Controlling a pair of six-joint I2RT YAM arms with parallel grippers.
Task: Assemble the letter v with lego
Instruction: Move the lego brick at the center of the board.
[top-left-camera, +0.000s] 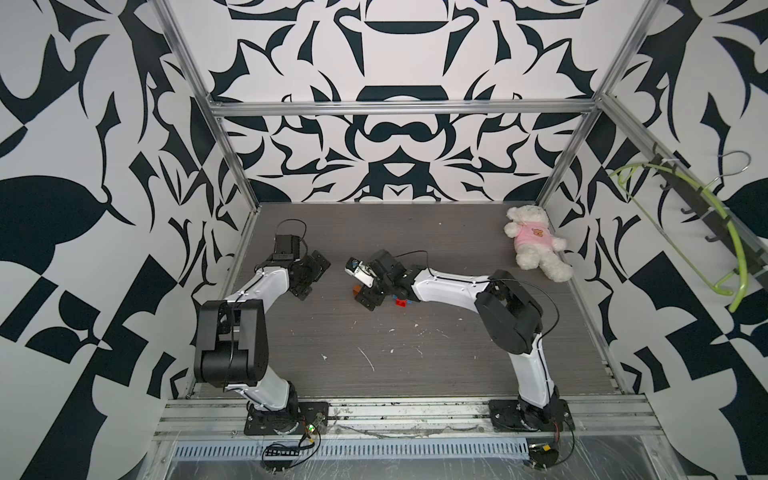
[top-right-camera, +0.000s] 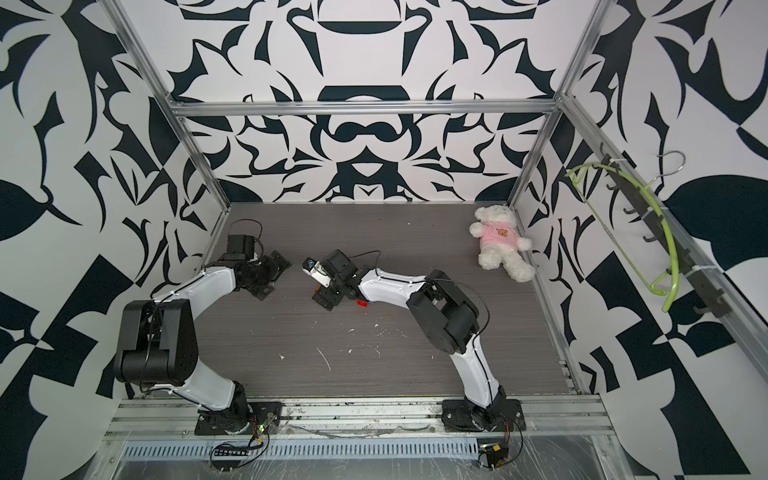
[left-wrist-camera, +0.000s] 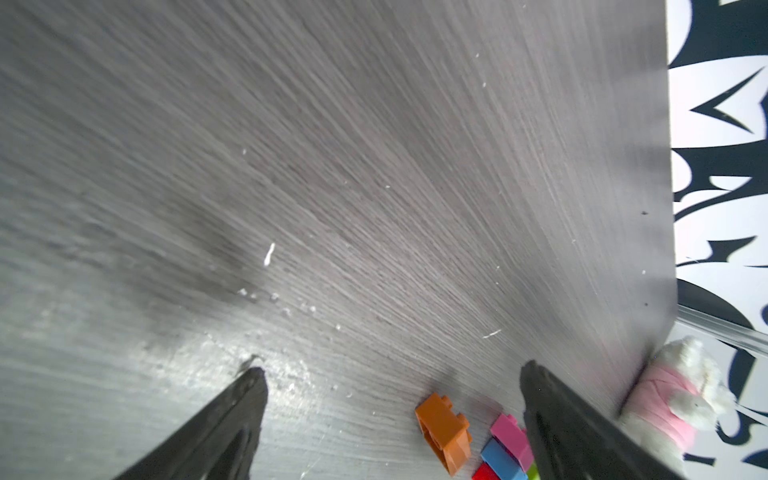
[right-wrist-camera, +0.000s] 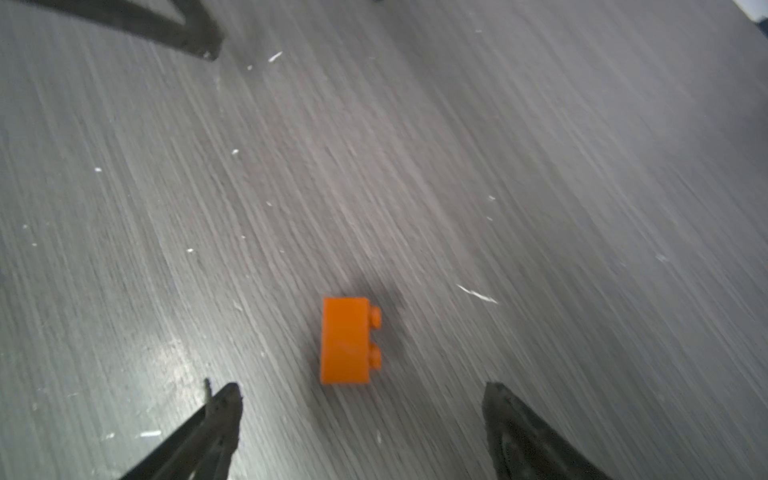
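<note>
Hovering open and empty, my right gripper (right-wrist-camera: 363, 390) has the orange brick (right-wrist-camera: 345, 340) just ahead of its fingertips near the table's (right-wrist-camera: 582, 166) middle. The brick lies on its side, long axis across my closing line. My left gripper (left-wrist-camera: 390, 370), also open, is farther.

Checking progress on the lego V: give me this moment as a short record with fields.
orange brick: on its side on the table, apart from the other bricks, untouched
pink brick, blue brick, red brick, green brick: bunched together; joined or not, cannot tell
left gripper: open, empty
right gripper: open, empty, over the orange brick
teddy: far right corner, away from the bricks
V: not finished
</note>
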